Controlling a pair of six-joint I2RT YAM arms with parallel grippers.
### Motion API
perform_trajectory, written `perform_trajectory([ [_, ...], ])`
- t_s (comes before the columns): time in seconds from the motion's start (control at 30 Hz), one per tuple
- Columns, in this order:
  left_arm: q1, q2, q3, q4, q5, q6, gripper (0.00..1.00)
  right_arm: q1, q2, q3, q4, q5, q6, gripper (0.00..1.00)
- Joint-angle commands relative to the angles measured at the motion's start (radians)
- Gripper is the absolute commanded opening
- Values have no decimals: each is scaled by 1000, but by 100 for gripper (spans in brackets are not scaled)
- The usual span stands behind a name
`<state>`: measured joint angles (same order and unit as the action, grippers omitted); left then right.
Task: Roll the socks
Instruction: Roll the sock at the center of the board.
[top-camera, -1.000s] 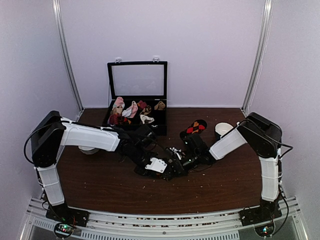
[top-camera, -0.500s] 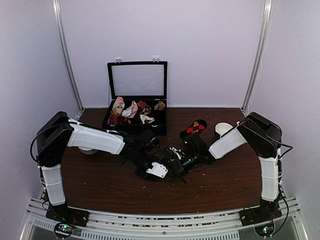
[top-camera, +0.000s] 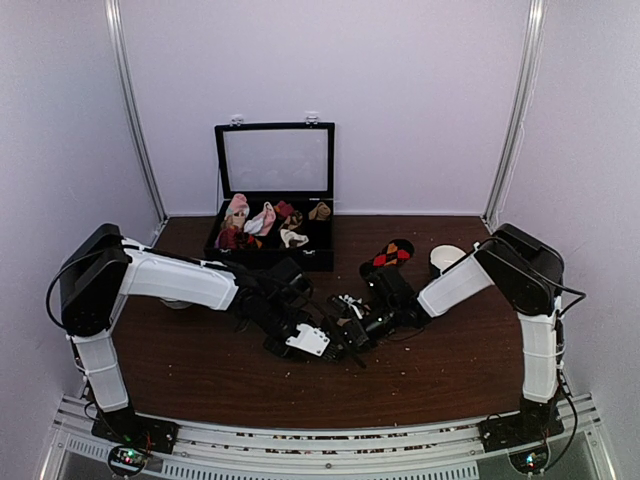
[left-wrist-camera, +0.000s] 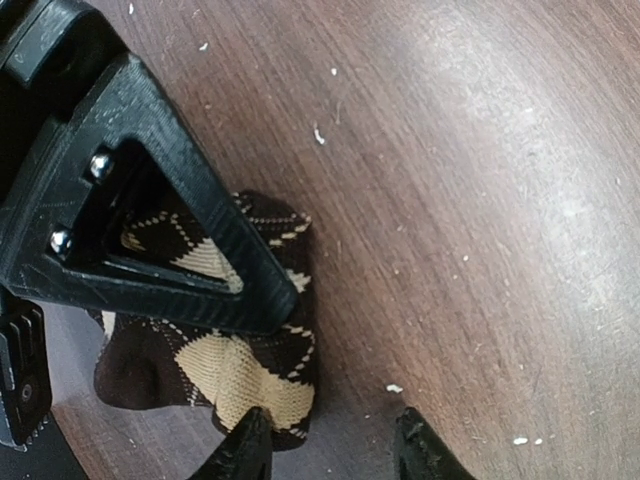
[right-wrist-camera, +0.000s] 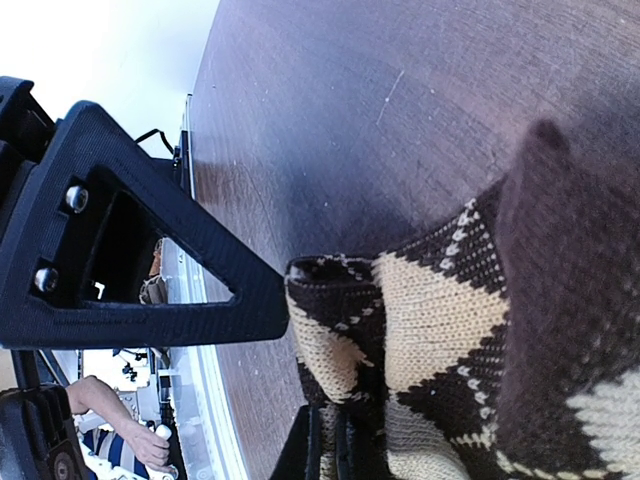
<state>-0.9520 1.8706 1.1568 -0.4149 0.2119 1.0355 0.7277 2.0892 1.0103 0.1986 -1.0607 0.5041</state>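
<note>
Brown-black argyle sock (left-wrist-camera: 235, 375) with cream diamonds, brown woodgrain table (left-wrist-camera: 480, 200)

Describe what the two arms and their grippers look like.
The left arm and right arm have white shells between bulky black joints, with thin black cables looping at the shoulders. The left gripper and right gripper are black plastic, each with an open triangular frame carrying two silver screws.

— What's around it?
— Plain pale lilac walls (top-camera: 420, 100), two metal uprights (top-camera: 133, 110) running up the back corners.
— And below?
— A dark brown wood-grain surface (top-camera: 200, 375), speckled with pale crumbs (left-wrist-camera: 318, 134); a ribbed metal rail (top-camera: 330, 440) along its near edge.
</note>
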Motion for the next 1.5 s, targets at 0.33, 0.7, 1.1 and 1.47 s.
perform_trajectory([
  [0.33, -1, 74, 81, 34, -9, 2, 42, -5, 82, -26, -242, 107, -4, 0],
  [0.7, -3, 168, 129, -8, -46, 17, 33, -5, 80, 1, -233, 95, 4, 4],
  [1.1, 15, 174, 149, -233, 41, -84, 0, -20, -70, -22, -219, 204, -100, 37],
  [1.47, 109, 158, 195, -428, 248, -277, 0, -25, -372, -222, -134, 455, -232, 51],
])
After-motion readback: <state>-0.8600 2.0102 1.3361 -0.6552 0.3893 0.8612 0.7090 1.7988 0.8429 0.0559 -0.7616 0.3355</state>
